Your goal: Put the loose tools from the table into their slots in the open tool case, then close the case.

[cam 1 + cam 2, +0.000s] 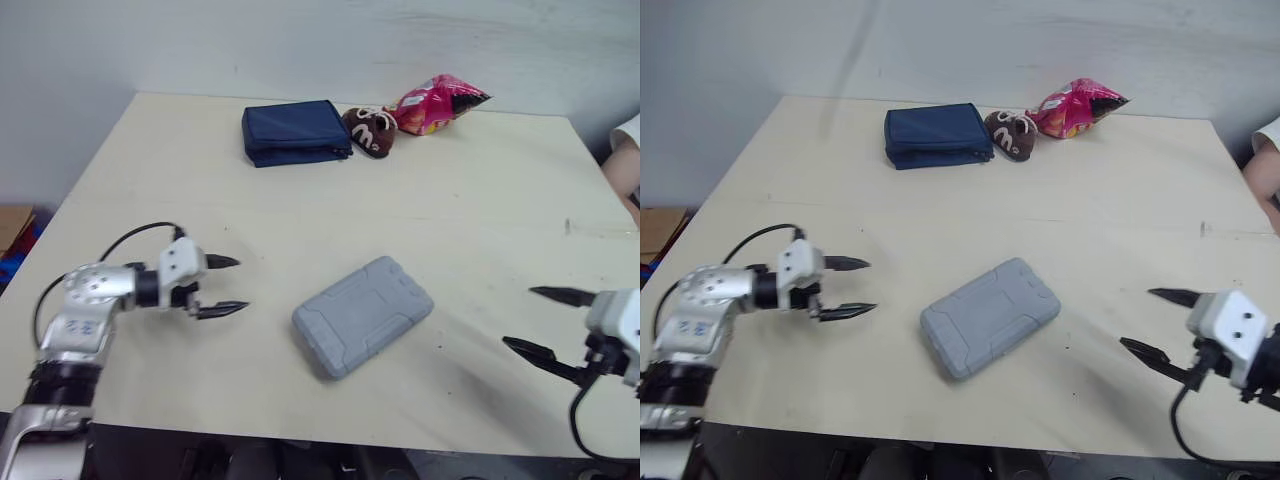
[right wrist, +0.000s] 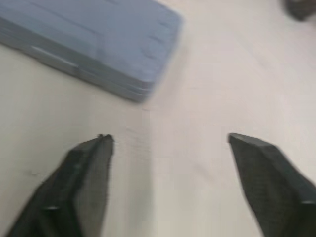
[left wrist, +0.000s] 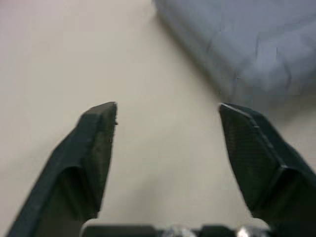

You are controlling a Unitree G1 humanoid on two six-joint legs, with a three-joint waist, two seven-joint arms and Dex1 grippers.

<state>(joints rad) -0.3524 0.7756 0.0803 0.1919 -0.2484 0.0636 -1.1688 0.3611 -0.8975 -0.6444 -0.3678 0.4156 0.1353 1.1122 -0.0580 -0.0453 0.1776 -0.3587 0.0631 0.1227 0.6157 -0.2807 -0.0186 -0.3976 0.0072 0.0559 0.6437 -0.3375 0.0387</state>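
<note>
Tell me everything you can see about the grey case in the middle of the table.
The grey case is a flat rectangular box with rounded corners, apparently moulded hard plastic, with raised panels on its lid. It is shut, with a seam along its side, and lies flat on the table, turned at an angle to the near edge. Only the table touches it. The left gripper and the right gripper, both open, sit apart from it on either side.

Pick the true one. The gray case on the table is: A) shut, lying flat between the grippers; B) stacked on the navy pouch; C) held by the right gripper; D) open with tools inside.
A: the gray case lies flat, lid shut, between the open left gripper and right gripper.
</note>
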